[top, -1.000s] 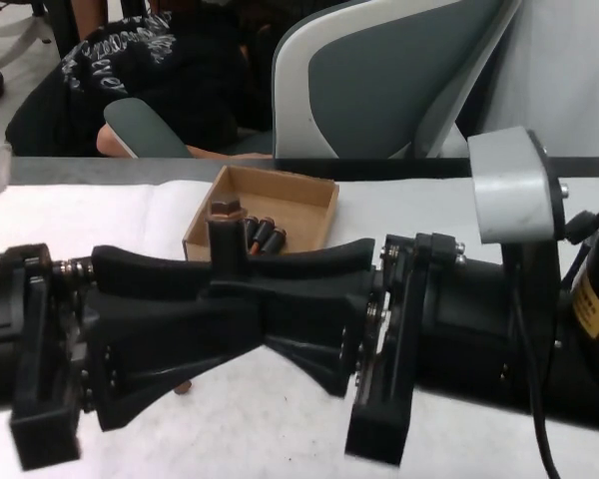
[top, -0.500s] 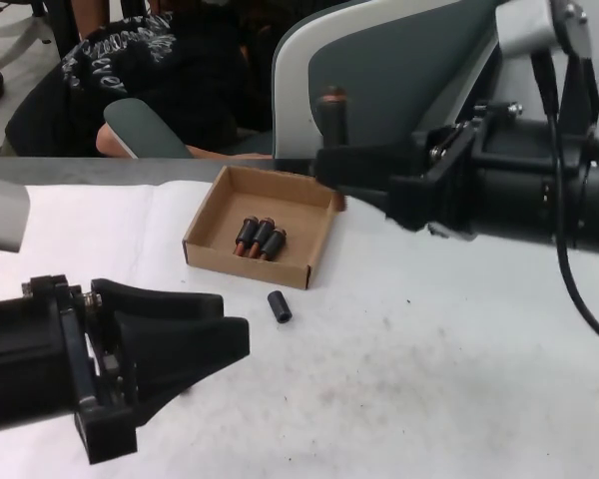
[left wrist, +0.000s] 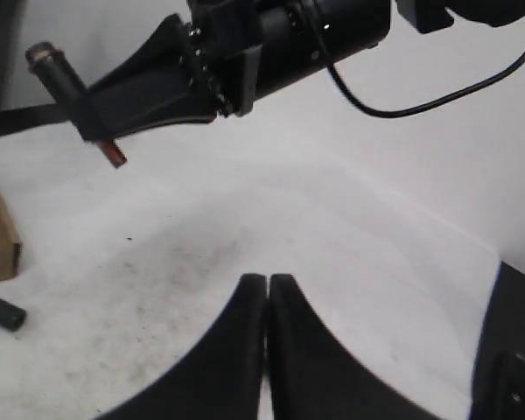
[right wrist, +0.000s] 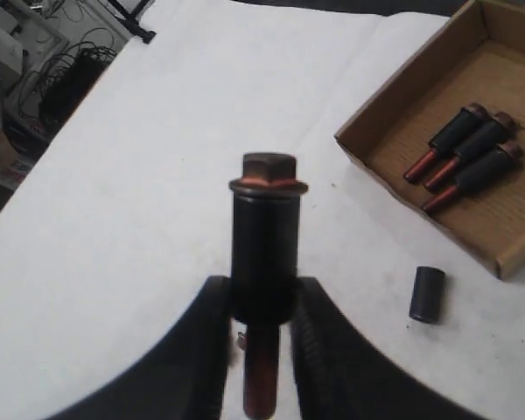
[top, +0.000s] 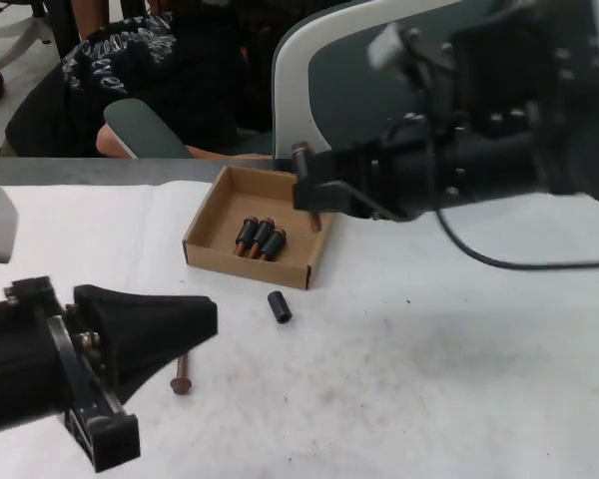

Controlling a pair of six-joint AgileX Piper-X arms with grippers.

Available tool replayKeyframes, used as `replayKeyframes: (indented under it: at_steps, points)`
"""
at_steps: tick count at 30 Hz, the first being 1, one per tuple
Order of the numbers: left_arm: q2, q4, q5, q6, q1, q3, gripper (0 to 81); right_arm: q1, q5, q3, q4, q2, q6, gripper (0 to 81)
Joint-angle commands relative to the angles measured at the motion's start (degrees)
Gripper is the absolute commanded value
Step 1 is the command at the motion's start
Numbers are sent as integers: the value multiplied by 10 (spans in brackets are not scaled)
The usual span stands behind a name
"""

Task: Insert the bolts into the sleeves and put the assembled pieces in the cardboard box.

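Three pieces [top: 260, 238] in box [top: 206, 236], centre-left of high view. Fourth piece [top: 301, 165] clamped upright in right gripper [top: 301, 196], at box's right rim in frame. Left gripper [top: 208, 321] closed on nothing, lower left. Risk: early release, strike on rim, bounce outside.

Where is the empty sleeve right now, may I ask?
High view: the empty sleeve lies on the bench beside the near wall of the cardboard box.

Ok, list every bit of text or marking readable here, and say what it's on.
No text reads clearly.
White print on the dark shirt behind the bench: too blurred to read.
Cardboard box, loose sleeve, assembled piece in the right gripper: no markings visible.
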Motion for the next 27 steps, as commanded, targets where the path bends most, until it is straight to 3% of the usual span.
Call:
replayKeyframes:
  at_steps: [1, 6, 19, 27]
  points:
    - [-30, 30, -70, 9, 0, -1, 8, -5, -9, -81, 50, 70, -1, 2]
    - [-88, 107, -152, 35, 0, -1, 8, -13, -9, -185, 116, 160, -1, 2]
    - [-136, 182, -154, 39, 0, -1, 8, -45, 40, -405, 253, 356, 67, 2]
    - [-136, 182, -154, 39, 0, -1, 8, -52, 83, -435, 298, 406, 86, 2]
